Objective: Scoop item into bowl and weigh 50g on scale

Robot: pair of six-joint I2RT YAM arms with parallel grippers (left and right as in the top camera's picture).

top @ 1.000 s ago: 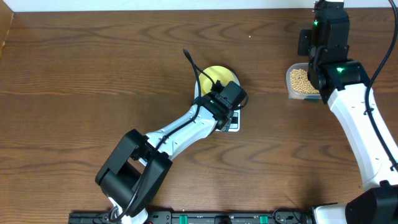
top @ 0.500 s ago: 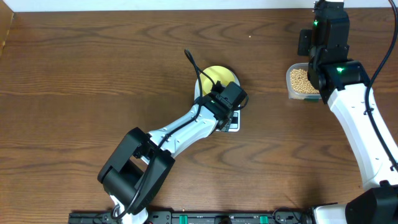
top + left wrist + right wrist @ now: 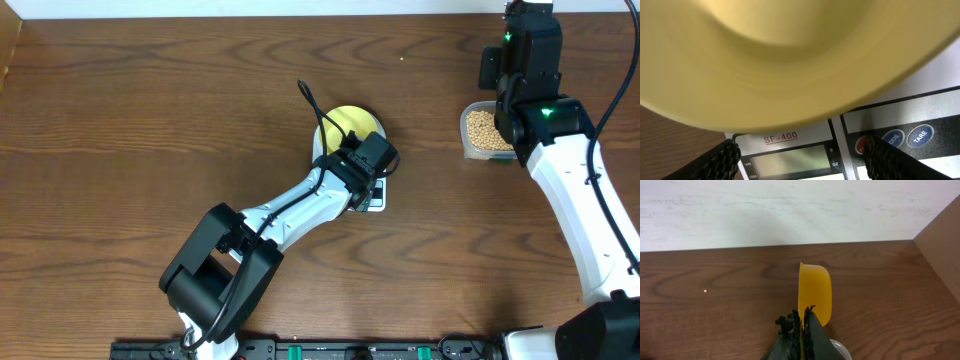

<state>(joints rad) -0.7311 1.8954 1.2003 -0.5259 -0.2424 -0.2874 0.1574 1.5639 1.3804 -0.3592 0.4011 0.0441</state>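
a brown wooden table (image 3: 150,120) fills the overhead view. the left arm (image 3: 290,215) reaches from the near edge up to the middle of the table. the right arm (image 3: 575,200) runs up the right side toward the far edge. near the middle lies the white scale (image 3: 372,198), mostly hidden under the left wrist. the pale yellow bowl (image 3: 352,122) sits on top of it, with its near side covered by the same wrist. in the left wrist view the bowl fills the upper frame, close and blurred. the left gripper (image 3: 801,146) has its jaws spread wide and is released, with one dark finger at each lower corner of the frame. the bowl is just ahead of them, and no contact with it can be made out. between the fingers shows the scale's grey display (image 3: 790,161), with no reading legible. beside it are round buttons (image 3: 919,136), one of them partly hidden by the right-hand finger. well apart from the scale, toward the far right, stands a clear container (image 3: 468,140), partly under the right wrist. it holds the tan beans (image 3: 482,125), which sit in a heap inside it. the right gripper (image 3: 801,325) is clenched on a yellow scoop (image 3: 815,292). the scoop stands on edge, pointing away from the fingers, with wood and a pale wall (image 3: 790,210) behind it.
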